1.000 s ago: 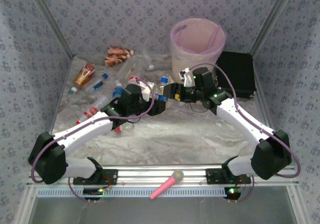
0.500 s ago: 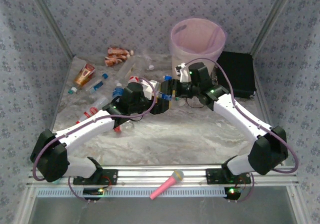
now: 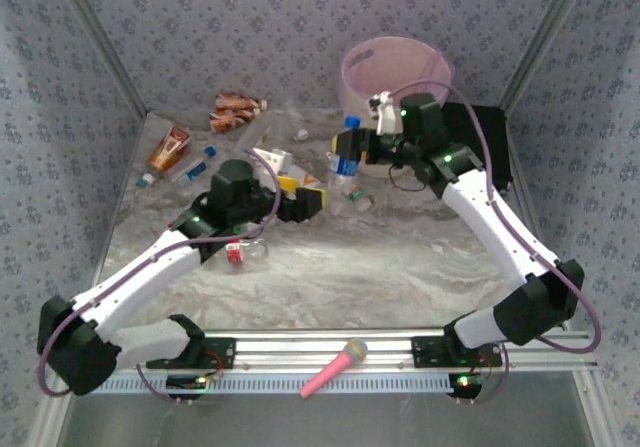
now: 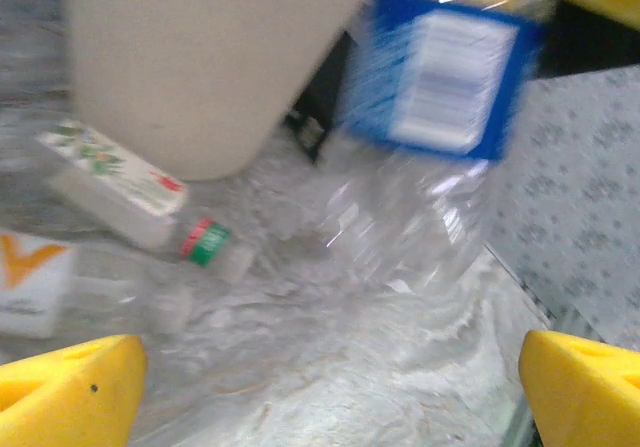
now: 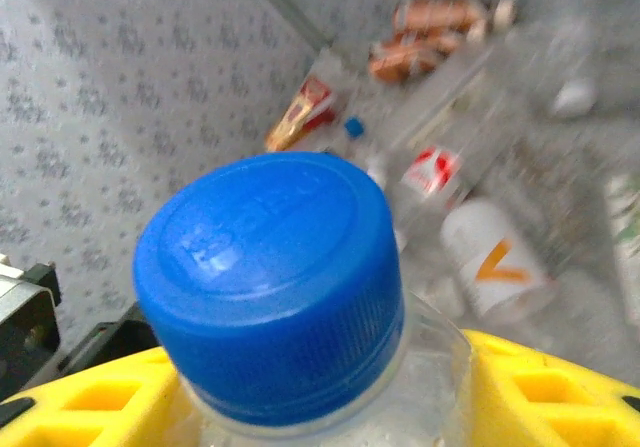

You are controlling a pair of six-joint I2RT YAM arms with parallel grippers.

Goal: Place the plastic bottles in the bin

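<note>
right gripper [image 3: 352, 147] clamped on the neck of a clear blue-capped bottle [image 3: 344, 167], held upright, long axis vertical, just in front of the bin [image 3: 396, 40]. the bin's mouth lies beyond and above the cap, on the right arm's side. left gripper [image 3: 312, 199], fingers wide apart and empty, sits just beside the bottle's base; other bottles [image 3: 190, 172] lie on the table [image 3: 400, 267] to its left.

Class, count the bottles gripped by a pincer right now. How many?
1: the blue-capped clear bottle, in the right pincer near the bin. The left pincer is open, holding none.
</note>
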